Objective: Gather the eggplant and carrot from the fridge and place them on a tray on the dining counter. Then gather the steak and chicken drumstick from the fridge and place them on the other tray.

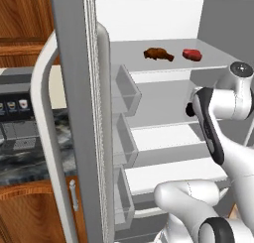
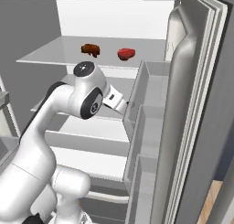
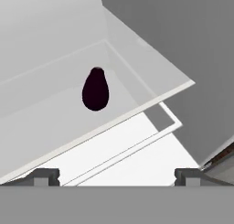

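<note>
I have the gripper [image 3: 117, 175] with its jaws spread wide and nothing between them; only the two fingertips [image 3: 45, 175] show at the bottom of the hand view. Ahead of them, beyond the bin's front edge, the eggplant [image 3: 95, 89] lies alone in a fridge [image 1: 163, 88] door bin, well apart from the tips. Its long axis runs roughly away from the gripper, narrow end farthest. I judge the next move a straight reach forward over the bin edge.
</note>
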